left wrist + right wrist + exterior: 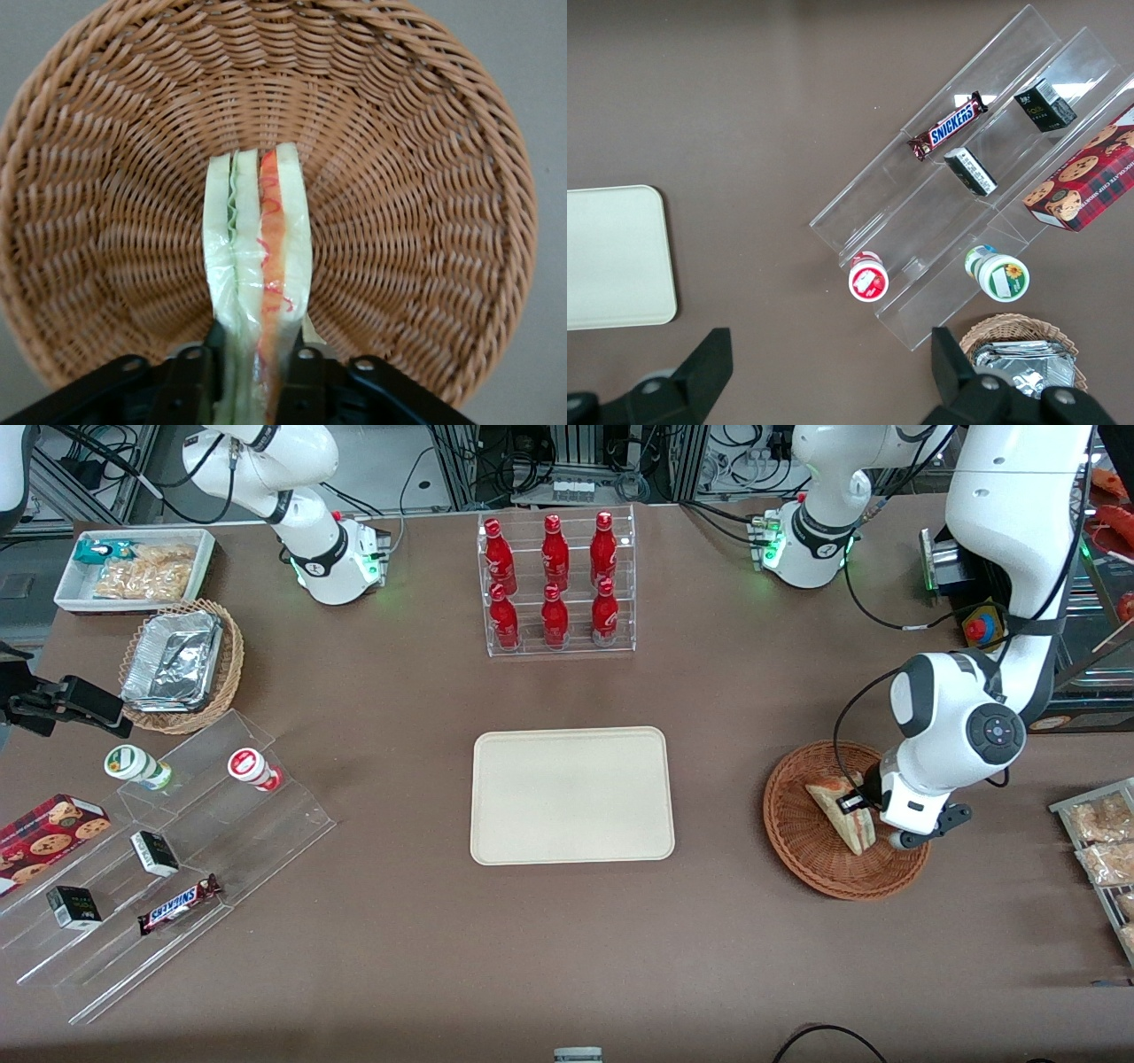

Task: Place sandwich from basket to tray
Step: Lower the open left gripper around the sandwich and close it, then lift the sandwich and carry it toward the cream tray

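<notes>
Rough woven wicker basket (416,221); matt smooth tray (571,794); glossy-wrapped sandwich (259,266).

bottle rack (558,584) | foil trays (173,660) | Snickers (180,903) | cookie box (49,837)

The claw (257,376) pinches the sandwich (259,266) on both sides, over the woven basket (425,221).

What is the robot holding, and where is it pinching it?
The gripper, down in the round wicker basket, holds the triangular sandwich, fingers pinching one end.
</notes>
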